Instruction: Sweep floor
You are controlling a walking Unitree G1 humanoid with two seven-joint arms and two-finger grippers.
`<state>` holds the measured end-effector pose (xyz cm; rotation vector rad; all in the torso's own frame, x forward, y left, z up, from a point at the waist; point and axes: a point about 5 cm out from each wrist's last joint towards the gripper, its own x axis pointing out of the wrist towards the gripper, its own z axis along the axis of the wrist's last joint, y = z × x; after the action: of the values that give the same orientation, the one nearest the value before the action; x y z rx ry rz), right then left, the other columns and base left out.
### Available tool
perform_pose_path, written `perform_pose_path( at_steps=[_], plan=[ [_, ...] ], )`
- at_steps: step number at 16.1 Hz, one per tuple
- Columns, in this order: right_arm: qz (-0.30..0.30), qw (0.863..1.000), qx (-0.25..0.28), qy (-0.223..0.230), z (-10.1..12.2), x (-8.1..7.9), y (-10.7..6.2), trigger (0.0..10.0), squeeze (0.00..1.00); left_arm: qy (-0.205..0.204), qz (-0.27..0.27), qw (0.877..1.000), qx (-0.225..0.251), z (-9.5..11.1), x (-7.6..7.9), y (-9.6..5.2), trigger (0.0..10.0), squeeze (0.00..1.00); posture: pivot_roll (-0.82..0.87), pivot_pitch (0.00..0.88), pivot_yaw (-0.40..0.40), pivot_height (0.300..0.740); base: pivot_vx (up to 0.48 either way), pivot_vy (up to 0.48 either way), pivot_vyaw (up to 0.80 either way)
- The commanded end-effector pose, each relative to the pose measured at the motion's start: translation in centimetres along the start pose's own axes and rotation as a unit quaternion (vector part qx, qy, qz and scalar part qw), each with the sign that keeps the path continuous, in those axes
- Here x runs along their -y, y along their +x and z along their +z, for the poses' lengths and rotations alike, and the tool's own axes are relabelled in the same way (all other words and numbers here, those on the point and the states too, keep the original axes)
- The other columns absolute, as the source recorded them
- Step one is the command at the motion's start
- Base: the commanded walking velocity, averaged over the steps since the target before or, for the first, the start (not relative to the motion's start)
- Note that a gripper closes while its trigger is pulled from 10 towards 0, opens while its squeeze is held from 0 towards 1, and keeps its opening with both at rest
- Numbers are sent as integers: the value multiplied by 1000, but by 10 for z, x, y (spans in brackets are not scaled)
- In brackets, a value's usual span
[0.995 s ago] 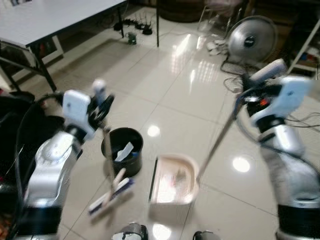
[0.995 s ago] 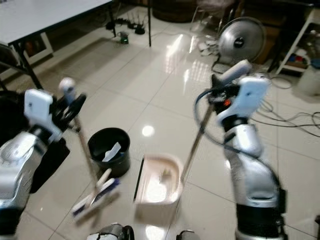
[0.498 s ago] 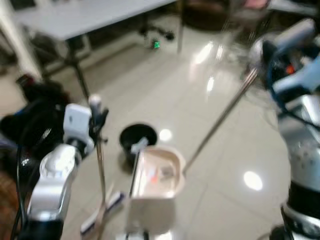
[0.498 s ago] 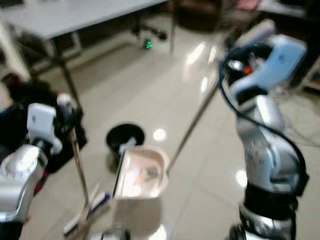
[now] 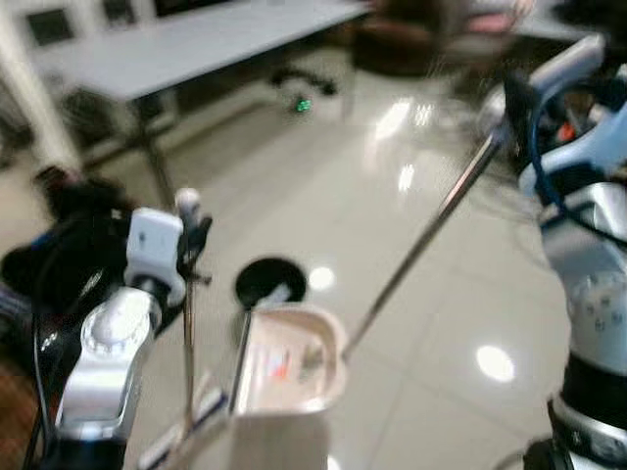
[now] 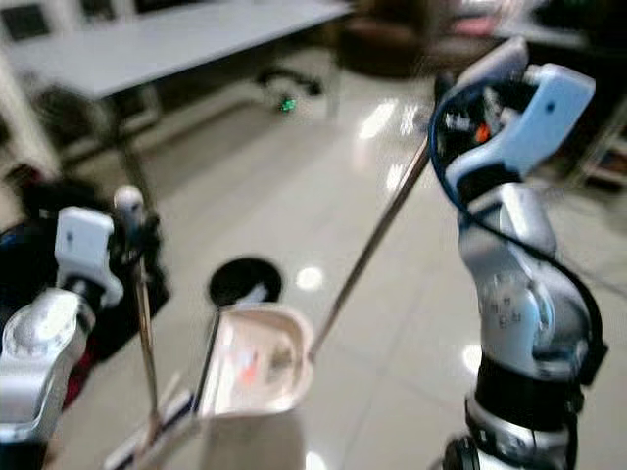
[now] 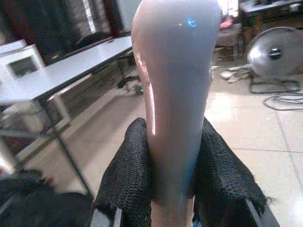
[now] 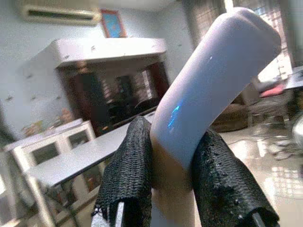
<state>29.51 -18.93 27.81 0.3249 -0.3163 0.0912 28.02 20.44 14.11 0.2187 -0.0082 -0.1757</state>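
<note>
Left eye view: dustpan (image 5: 289,367) just beside bin (image 5: 269,281) rim.

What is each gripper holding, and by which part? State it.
The left gripper grips the broom by the top of its handle. The right gripper grips the dustpan by the grip at the end of its long handle.

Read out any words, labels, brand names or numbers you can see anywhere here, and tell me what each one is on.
No text can be read in these pictures.
The framed picture on the far wall: too blurred to tell if it holds words.
The broom handle and dustpan handle: plain, no label.
The dustpan and black bin: no marking can be made out.
</note>
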Motion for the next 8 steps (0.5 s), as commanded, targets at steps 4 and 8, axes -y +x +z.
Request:
perform_pose_path(
  at_steps=[4,8],
  plan=[
    [8,999,39,-12,16,-5,7,10000,0,9,-1,1000,24,11,4,3,10000,0,26,0,41,740,428,0,0],
    [25,999,42,-10,18,-12,11,10000,0,9,5,1000,23,10,4,2,10000,0,36,0,27,740,442,0,700]
  ],
)
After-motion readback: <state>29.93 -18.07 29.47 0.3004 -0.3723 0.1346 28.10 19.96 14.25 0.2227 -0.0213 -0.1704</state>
